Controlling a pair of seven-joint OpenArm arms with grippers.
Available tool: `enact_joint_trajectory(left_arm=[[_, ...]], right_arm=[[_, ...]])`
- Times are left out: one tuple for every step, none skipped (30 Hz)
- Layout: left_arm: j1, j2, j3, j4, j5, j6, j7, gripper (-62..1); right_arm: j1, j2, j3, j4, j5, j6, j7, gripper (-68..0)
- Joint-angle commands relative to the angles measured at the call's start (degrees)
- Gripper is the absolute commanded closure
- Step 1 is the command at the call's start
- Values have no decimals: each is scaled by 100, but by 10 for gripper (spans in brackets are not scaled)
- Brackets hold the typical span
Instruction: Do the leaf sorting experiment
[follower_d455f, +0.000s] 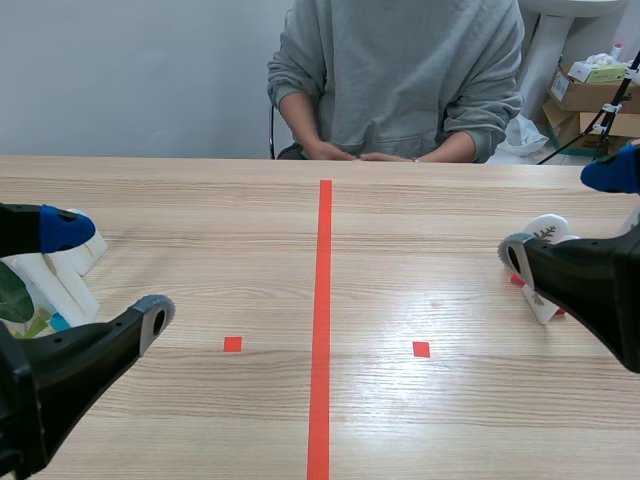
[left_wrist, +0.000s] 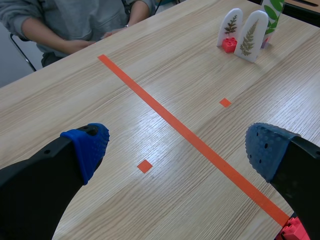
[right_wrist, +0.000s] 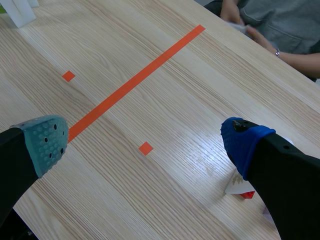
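Left gripper (left_wrist: 175, 150) and right gripper (right_wrist: 145, 142): fingers released, nothing held. Leaf cards (follower_d455f: 547, 229) stand on the desk (follower_d455f: 400, 260) at right edge of scene view. Judged light, thin, easily toppled. Take hold low, at the red block base (left_wrist: 229, 46).

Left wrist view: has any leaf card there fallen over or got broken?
No, nothing stands out. The small leaf card stands upright in its red base, and the bigger leaf card stands upright beside it. Neither looks bent or torn. A third card is mostly cut off.
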Motion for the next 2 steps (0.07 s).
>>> enact_joint_trajectory(left_arm=[[-15,15,-11,26,-74,-9,-74,-581],[-15,15,-11,26,-74,-9,-74,-581]], right_arm=[[57,15,0,-26,37,44,83,-634],[57,15,0,-26,37,44,83,-634]])
